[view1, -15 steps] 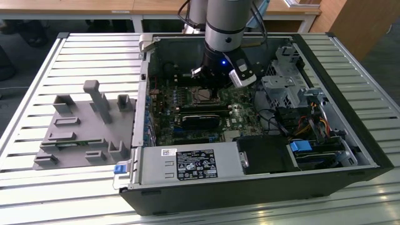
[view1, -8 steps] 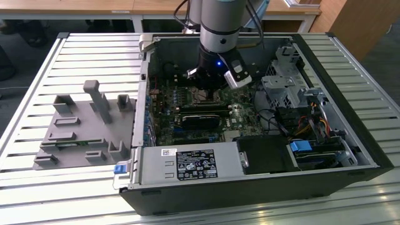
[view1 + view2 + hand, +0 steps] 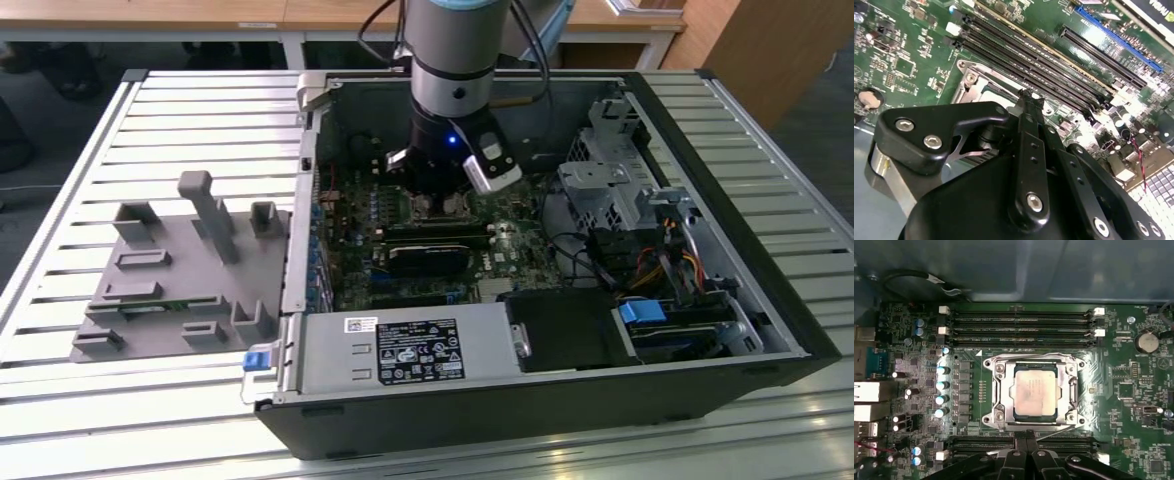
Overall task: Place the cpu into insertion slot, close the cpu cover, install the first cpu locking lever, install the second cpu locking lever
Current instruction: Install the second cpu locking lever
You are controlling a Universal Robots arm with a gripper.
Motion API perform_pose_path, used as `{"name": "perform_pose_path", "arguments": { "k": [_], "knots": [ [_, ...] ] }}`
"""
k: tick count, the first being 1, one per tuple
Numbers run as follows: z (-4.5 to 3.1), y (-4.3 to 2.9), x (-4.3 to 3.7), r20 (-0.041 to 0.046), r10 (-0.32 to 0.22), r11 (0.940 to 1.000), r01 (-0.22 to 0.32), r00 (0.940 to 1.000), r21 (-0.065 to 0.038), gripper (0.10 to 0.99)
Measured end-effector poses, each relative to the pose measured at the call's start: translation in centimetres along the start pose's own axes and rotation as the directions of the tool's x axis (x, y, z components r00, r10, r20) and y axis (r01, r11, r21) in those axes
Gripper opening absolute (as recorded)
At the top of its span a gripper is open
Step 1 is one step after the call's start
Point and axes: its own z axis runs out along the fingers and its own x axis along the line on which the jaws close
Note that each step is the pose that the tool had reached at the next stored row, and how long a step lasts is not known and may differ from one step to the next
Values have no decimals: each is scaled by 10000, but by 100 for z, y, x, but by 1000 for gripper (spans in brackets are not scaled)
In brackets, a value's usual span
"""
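Dull silver-tan metal is showing at the centre of the first wrist view: the cpu (image 3: 1035, 390) is lying flat in the insertion slot (image 3: 1010, 390) on the green motherboard (image 3: 1114, 405), so placement looks done. The cpu cover (image 3: 1070, 374) appears to be sitting down around the chip, its cut-out framing the metal face, though I cannot tell whether either locking lever is latched; by my reading those steps are remaining. The chip is facing up, its slightly longer side running top to bottom of that frame, across the memory slots (image 3: 1019, 320). The gripper (image 3: 1026, 442) is hovering just above the socket, jaws pressed together and holding nothing.
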Motion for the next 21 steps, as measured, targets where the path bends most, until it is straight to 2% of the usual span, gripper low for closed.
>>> {"name": "perform_pose_path", "arguments": {
  "k": [5, 6, 7, 8, 14, 18, 21],
  "knots": [
    [34, -27, 6, -1, 2, 9999, -2, 10000, -152, 110],
    [35, -37, 9, -1, 3, 9998, -3, 10000, -211, 110],
    [34, -63, 26, -6, 6, 9993, -7, 10000, -370, 110],
    [34, -72, 43, -5, 6, 9992, -6, 10000, -404, 110],
    [47, -106, 148, -5, 6, 9987, -6, 10000, -519, 110],
    [96, -111, 168, -7, 5, 9986, -6, 10000, -538, 110],
    [109, -132, 170, -9, 5, 9980, -6, 10000, -639, 110]
  ]
}}
